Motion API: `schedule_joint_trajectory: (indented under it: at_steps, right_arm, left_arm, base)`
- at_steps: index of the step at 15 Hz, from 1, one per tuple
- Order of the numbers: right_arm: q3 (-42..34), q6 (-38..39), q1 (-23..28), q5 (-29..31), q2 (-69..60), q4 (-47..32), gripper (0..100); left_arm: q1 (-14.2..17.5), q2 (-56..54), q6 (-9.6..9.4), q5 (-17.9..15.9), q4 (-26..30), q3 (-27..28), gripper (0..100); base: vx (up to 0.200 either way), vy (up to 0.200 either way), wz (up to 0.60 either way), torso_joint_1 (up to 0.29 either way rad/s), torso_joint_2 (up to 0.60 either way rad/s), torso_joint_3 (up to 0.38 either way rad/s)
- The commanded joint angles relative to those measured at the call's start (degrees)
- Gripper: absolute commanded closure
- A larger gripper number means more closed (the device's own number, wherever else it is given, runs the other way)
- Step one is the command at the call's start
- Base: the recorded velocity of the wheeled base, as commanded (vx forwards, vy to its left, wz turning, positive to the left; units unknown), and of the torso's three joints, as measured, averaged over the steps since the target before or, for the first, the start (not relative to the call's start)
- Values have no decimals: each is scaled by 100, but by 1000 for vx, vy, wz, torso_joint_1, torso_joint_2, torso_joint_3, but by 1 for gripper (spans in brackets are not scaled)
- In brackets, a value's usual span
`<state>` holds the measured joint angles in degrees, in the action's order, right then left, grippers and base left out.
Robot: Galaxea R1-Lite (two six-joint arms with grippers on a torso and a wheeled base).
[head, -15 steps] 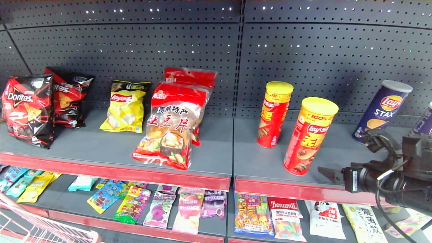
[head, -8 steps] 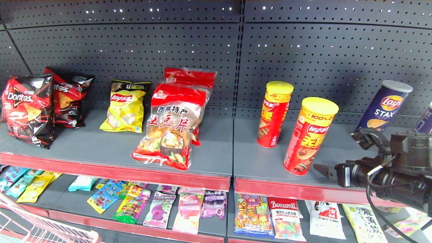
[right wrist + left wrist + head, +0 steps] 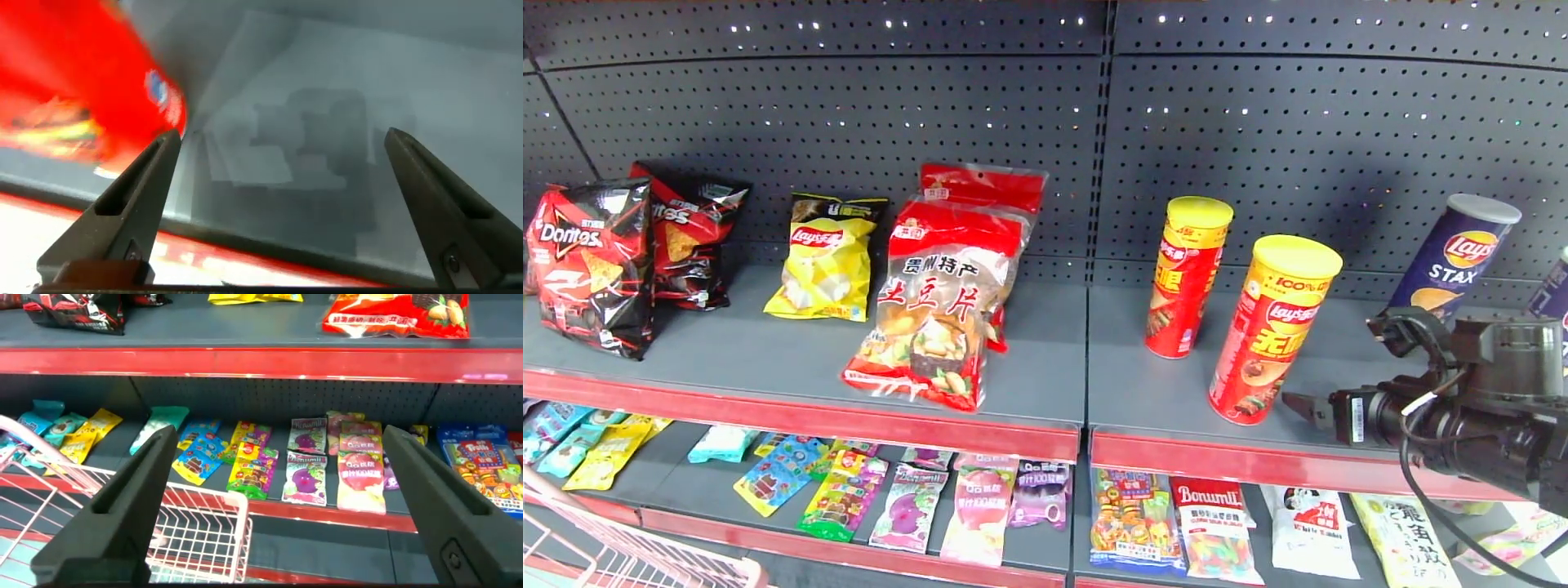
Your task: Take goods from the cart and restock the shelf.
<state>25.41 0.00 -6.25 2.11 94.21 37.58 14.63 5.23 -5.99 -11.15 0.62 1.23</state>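
Here, right claw (image 3: 1330, 363) gapes wide beside the nearer red can (image 3: 1270, 335); left claw (image 3: 279, 433) wide near the cart (image 3: 204, 531).

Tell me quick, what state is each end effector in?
Left end effector: open, empty.
Right end effector: open, empty, beside the red can.

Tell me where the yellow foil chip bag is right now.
In the head view, the yellow foil chip bag stands at the back of the upper grey shelf, on its left half, between the black-and-red chip bags and the red-topped clear pouches.
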Motion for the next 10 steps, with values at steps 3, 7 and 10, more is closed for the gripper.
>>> schedule_joint_trajectory:
  at_steps: [3, 7, 10]
  right_arm:
    - [61, -9, -43, 0, 89, 3, 0]
    - [61, -9, -104, 0, 89, 3, 0]
    - [70, -9, -130, 0, 133, 3, 0]
  left_arm:
    - [5, 13, 1, -1, -1, 0, 0]
    - [5, 13, 1, -1, -1, 0, 0]
    - [5, 13, 1, -1, -1, 0, 0]
  base:
    - [0, 0, 0, 0, 0, 0]
    - [0, 0, 0, 0, 0, 0]
    - [0, 0, 0, 0, 0, 0]
